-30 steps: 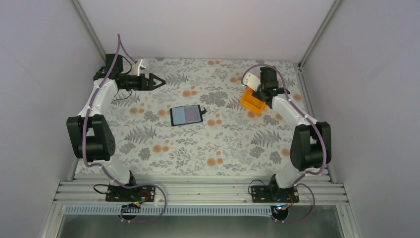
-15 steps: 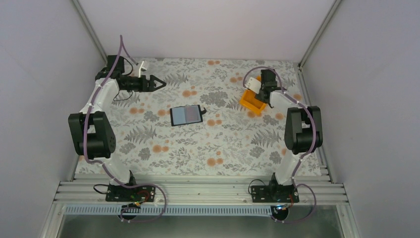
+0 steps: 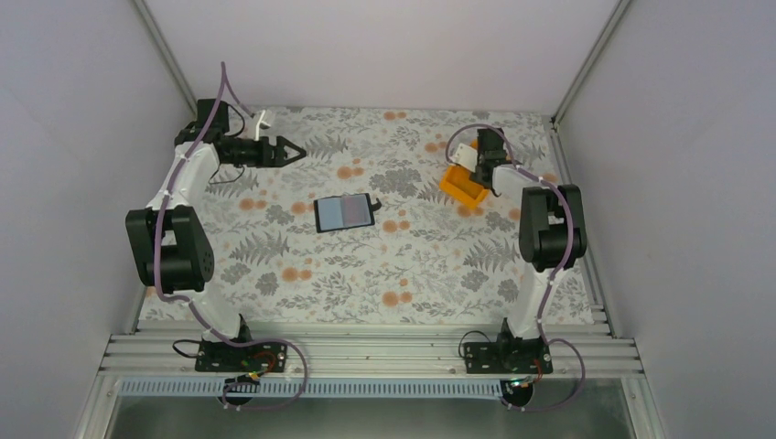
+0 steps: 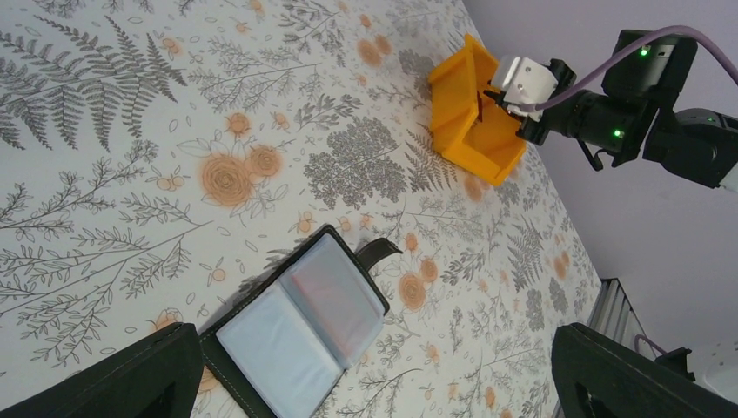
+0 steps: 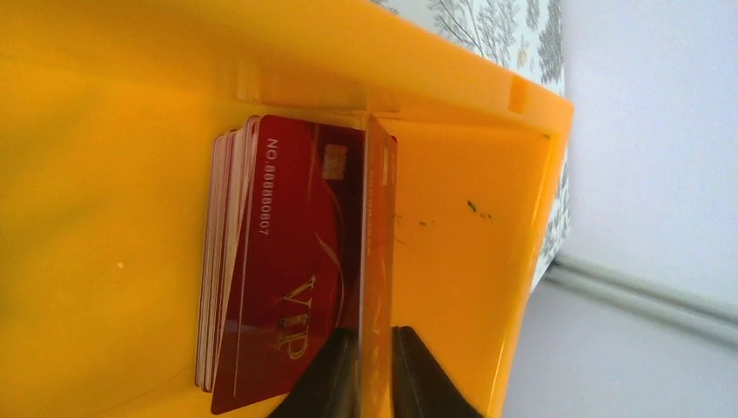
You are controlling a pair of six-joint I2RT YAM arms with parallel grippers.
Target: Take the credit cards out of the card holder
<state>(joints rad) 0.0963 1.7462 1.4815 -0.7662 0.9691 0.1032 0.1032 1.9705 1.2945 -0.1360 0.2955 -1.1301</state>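
Observation:
The black card holder (image 3: 345, 213) lies open on the table's middle, grey-blue pockets up, clasp tab to the right; it also shows in the left wrist view (image 4: 296, 324). My right gripper (image 5: 374, 370) is opening to let go of one red credit card (image 5: 379, 252), edge-on inside the orange bin (image 5: 104, 218). A stack of several red credit cards (image 5: 270, 261) leans against the bin's wall beside it. My left gripper (image 3: 291, 151) is open and empty, above the far left of the table, apart from the holder.
The orange bin (image 3: 462, 187) stands at the far right of the table and shows in the left wrist view (image 4: 474, 117). Grey walls and metal frame posts enclose the table. The arm bases sit on the rail at the near edge.
My right arm has folded in closer over the orange bin, lowering the card into it. My left arm has barely moved. The card holder has not moved.

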